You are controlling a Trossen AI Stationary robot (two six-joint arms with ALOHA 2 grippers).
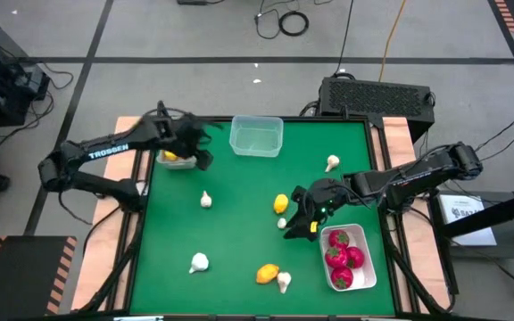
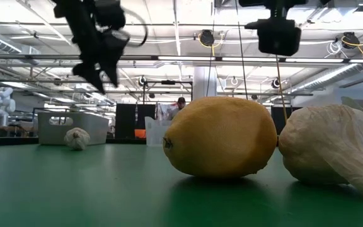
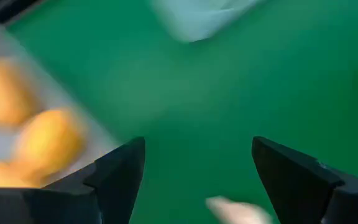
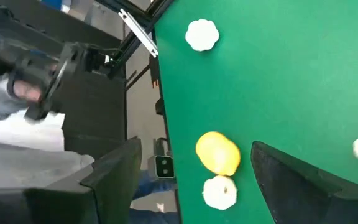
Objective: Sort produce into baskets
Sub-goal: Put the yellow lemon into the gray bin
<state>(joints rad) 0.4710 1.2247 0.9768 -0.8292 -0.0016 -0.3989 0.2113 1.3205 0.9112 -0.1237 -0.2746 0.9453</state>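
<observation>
Seen from above, the left pincer (image 1: 188,150) hangs over the narrow grey-white bin (image 1: 173,162) at the green tabletop's (image 1: 239,214) far left edge, hiding most of it; only a patch of yellow shows inside. The clear tub (image 1: 256,136) sits at the far edge, apparently empty. The white tray (image 1: 351,257) near the right front corner holds four red fruits (image 1: 339,239). The right pincer (image 1: 298,221) hovers just beside that tray. Loose on the tabletop lie two lemons (image 1: 268,273) and five white bulbs (image 1: 199,262), one partly covered by the right pincer.

At tabletop height, one lemon (image 2: 220,137) fills the foreground with a bulb (image 2: 333,153) touching it, cut off at the frame edge; another bulb (image 2: 77,138) lies far back before the bin (image 2: 72,126).

The left wrist camera shows its fingers (image 3: 118,177) spread apart with nothing between them, and blurred lemons (image 3: 47,140) in the bin alongside; their count cannot be told.

The right wrist camera shows its fingers (image 4: 114,180) apart, likewise holding nothing, above a lemon (image 4: 218,152) and a bulb (image 4: 220,192).
</observation>
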